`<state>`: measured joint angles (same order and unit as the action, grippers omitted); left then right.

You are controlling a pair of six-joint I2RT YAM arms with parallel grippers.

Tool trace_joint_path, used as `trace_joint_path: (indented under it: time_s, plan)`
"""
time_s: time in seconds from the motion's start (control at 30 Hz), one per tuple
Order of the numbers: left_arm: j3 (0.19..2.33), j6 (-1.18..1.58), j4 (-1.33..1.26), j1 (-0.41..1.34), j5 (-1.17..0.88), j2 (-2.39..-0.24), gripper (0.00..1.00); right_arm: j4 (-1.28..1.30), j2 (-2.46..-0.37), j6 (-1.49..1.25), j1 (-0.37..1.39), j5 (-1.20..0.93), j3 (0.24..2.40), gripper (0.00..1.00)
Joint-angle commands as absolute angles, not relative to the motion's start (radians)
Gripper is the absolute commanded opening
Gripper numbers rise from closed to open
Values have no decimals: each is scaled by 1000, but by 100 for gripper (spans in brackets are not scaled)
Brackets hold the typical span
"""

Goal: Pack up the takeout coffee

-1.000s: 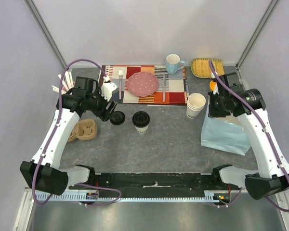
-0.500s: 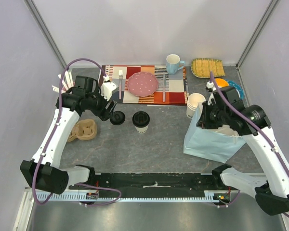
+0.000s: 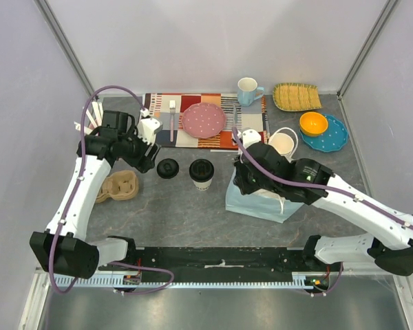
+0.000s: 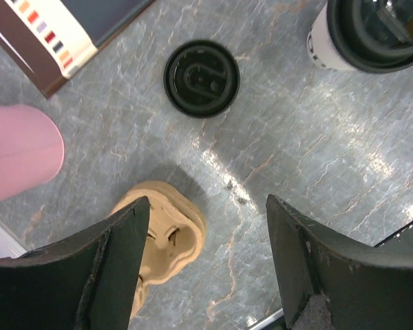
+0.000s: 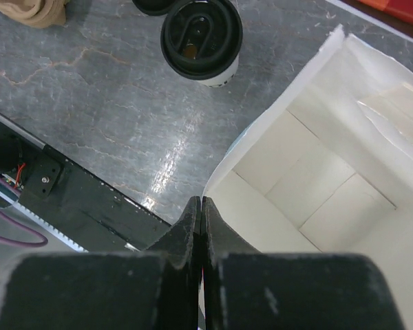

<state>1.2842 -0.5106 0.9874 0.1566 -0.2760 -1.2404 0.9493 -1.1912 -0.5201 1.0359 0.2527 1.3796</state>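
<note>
The right end effector [image 5: 202, 206] is pressed together on the rim of the paper bag [image 5: 316, 172]; set the bag flat on the table [image 5: 89, 89], mouth up, without crumpling the pinched wall. Just ahead of its fingertips the takeout coffee [image 5: 201, 40] stands upright, long axis vertical, lidded end up, narrower base down. Beyond it, the left end effector [image 4: 206, 203] hangs spread and empty above a loose lid [image 4: 202, 78].
</note>
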Motion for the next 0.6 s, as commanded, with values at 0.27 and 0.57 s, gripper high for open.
trace_joint_path:
  time_s: [0.27,0.57]
  plan:
    - [1170,-523,936,28,-157,-1216,73,761,-1201,-348,1085,161,1309,0]
    - [1121,-410,913,-60,-54,-1218,71,765,-1181,-333,1083,160,1327,30]
